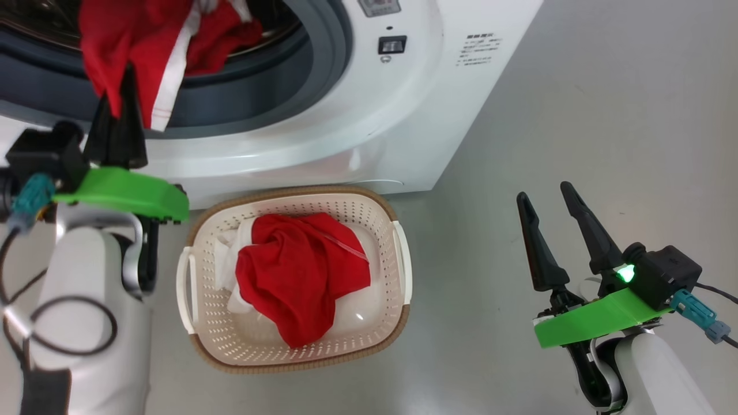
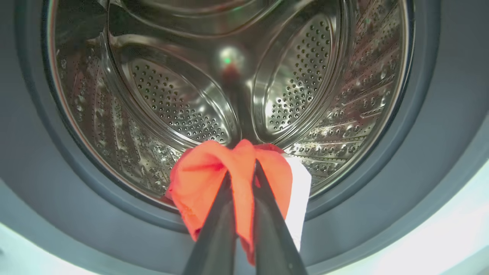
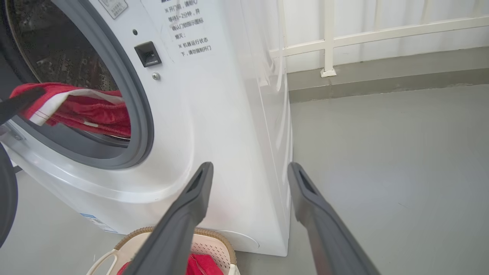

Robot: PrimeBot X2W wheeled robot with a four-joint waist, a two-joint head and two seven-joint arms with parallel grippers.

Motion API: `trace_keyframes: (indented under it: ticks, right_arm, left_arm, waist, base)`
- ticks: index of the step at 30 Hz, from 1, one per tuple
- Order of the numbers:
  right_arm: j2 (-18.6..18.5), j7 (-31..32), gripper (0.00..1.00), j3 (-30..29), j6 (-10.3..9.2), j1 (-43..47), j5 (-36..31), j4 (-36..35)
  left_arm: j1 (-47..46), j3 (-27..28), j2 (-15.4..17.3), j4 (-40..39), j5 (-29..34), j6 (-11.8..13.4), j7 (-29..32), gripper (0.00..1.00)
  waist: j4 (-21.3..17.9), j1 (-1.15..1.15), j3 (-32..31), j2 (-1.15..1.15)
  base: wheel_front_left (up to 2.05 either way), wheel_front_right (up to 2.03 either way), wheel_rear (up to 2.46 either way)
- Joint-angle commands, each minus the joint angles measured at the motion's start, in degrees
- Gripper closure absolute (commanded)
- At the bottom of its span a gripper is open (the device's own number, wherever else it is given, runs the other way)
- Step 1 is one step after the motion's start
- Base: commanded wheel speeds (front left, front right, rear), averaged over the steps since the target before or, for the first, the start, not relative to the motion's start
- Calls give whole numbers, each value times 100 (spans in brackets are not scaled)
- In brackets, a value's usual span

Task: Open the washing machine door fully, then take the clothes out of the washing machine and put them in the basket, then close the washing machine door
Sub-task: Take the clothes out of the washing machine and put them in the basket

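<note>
Head view, clothes (image 1: 115, 34) in left pincer (image 1: 125, 80)

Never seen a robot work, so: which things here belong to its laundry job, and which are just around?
Job: washing machine, red garment pinched by left gripper, basket, red clothes in it.
Just around: white railing, grey floor.

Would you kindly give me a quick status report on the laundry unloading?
Left gripper shut on red garment at washing machine mouth. Right gripper open, idle. Second garment lies in basket. Nothing seen blocking.
</note>
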Motion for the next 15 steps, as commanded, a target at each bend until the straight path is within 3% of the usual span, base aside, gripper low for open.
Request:
trace_keyframes:
  ticks: [1,15]
  right_arm:
    - [14,-36,0,106,28,111,-18,-121]
    - [14,-36,0,55,28,163,-80,-109]
  left_arm:
    - [148,174,160,-275,-15,-59,-49,100]
    - [1020,318,-87,-2146,-32,-129,-50,100]
  waist:
    - [30,0,-30,0]
    - [131,0,-98,0]
  base:
    - [0,0,0]
    - [0,0,0]
